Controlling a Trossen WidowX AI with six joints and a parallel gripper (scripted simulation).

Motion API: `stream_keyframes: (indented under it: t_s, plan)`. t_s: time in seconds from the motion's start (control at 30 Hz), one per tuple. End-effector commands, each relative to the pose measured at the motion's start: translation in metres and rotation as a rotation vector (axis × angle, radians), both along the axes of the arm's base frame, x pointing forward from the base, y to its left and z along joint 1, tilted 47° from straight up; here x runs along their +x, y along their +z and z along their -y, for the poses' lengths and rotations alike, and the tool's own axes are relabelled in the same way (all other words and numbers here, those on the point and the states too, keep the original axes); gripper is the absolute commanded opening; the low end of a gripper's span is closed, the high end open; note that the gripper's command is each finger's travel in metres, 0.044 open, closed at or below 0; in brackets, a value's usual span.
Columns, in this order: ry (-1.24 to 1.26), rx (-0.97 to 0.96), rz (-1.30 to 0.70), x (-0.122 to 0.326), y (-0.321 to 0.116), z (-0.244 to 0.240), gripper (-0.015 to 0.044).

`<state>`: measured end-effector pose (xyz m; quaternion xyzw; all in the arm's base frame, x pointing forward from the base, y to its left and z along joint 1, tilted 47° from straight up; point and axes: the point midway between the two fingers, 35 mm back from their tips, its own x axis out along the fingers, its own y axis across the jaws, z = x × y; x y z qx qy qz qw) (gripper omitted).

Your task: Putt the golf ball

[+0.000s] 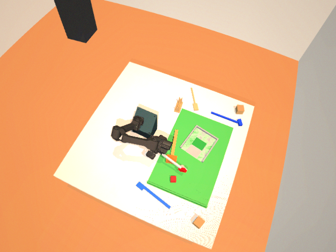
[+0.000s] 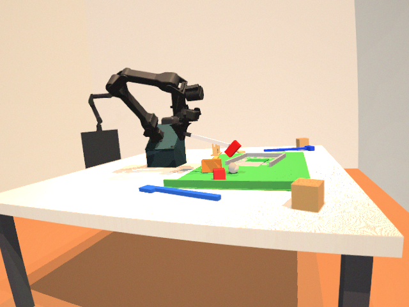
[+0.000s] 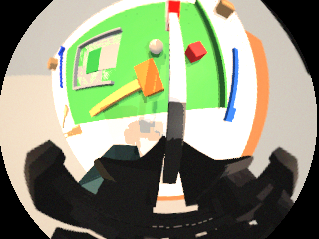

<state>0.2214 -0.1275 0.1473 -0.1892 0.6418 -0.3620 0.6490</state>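
My gripper [image 1: 162,154] [image 2: 186,132] [image 3: 169,138] is shut on the black grip of the red putter [image 1: 172,161] [image 2: 209,139] [image 3: 177,65]. The white shaft slants out over the green board, and the red head is in the air. The golf ball [image 2: 232,167] [image 3: 156,46] rests on the board; in the top view the putter head covers most of it. The raised green [image 1: 199,143] [image 2: 257,160] [image 3: 93,60] is a dark green square inside a grey-walled frame, with the pale ramp [image 1: 193,151] [image 3: 108,57] on its ball-facing side.
An orange-headed mallet [image 1: 171,158] [image 2: 211,165] [image 3: 149,77] and a red cube [image 1: 172,179] [image 2: 219,173] [image 3: 195,52] lie on the board near the ball. A blue club [image 1: 155,196] [image 2: 185,192] lies outside its near edge, another [image 1: 225,117] beyond the far edge. Wooden blocks [image 1: 198,221] [image 1: 239,109] stand at the table's corners.
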Motion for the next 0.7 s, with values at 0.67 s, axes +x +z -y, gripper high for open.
stream_keyframes:
  t_s: [0.67]
  plan:
    - [-0.038,-0.021,0.038,-0.011,-0.023,0.037,0.0]
